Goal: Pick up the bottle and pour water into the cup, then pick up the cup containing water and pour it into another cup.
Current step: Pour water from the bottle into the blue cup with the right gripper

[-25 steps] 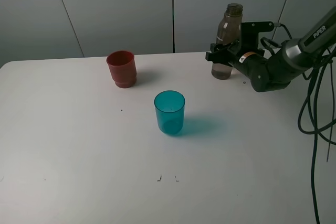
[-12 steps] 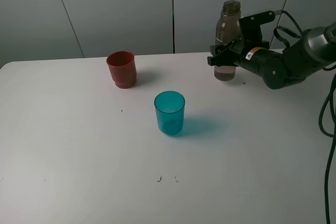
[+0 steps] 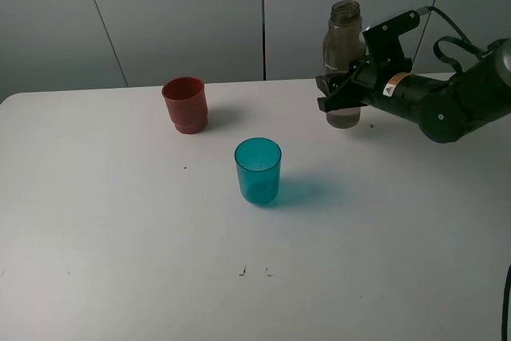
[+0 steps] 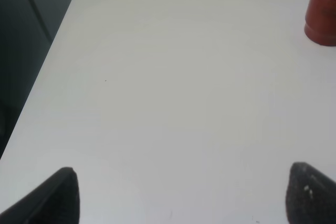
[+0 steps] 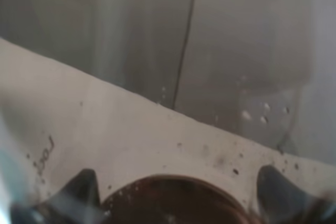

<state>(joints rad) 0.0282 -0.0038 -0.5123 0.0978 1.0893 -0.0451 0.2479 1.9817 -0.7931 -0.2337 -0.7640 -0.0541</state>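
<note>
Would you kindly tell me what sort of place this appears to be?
Most likely a robotics lab test bench: a plain white table against grey wall panels, a cabled robot arm holding a bottle, and just a red cup and teal cup as props.

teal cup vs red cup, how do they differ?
The teal cup is translucent; the red cup is opaque. The teal cup has smooth straight sides; the red cup has a stepped base. The teal cup stands nearer the camera, the red cup farther back-left. Both stand upright.
</note>
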